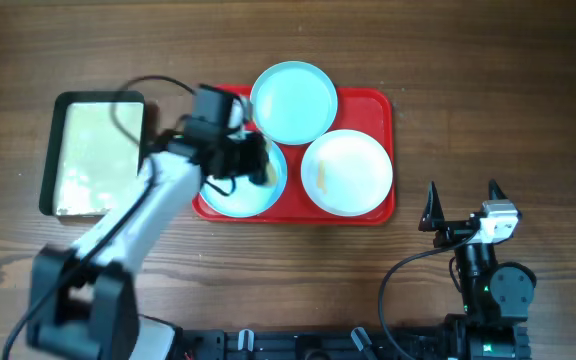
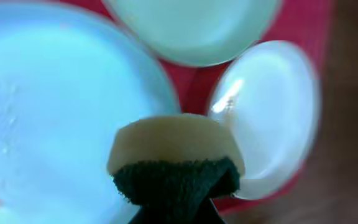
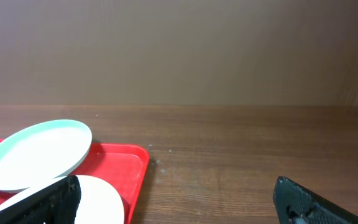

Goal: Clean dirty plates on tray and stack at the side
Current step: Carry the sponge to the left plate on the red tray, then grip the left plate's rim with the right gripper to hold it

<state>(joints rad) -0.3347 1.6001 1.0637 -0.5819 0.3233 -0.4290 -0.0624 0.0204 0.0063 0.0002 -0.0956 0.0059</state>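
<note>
I am watching the wooden desk [image 1: 528,120] from above. The red tray [image 1: 378,105] is lying under and to the right of my left claw [image 1: 253,160], while the cream pan [image 1: 93,155] is sitting on that claw's left, clear of the tray.

All three plates are sitting on the tray. One light blue plate [image 1: 243,195] is directly beneath the left claw. The second light blue plate [image 1: 293,100] is ahead of it and slightly right, and the white plate [image 1: 348,172] is just to its right. From the right wrist view, the far blue plate seems to be tilting, perhaps riding on a neighbour's rim, though I cannot tell for certain.

The left claw is pinching a sponge [image 2: 176,146], pale face forward and dark scrub side squeezed in the grip, over the near blue plate. I cannot tell whether it is touching. The right claw [image 1: 463,195] is idling with its fingers spread and nothing between them, well apart from the tray, off its near right corner.

My worries are these:
- The plates are crowding each other, so a hard sideways scrub could shove the near plate into the other two.
- Pressing on its edge could tip it.
- The sponge is looking narrowly held and might be twisting out under load.
- The left arm's cable is looping above the pan and could snag.
</note>
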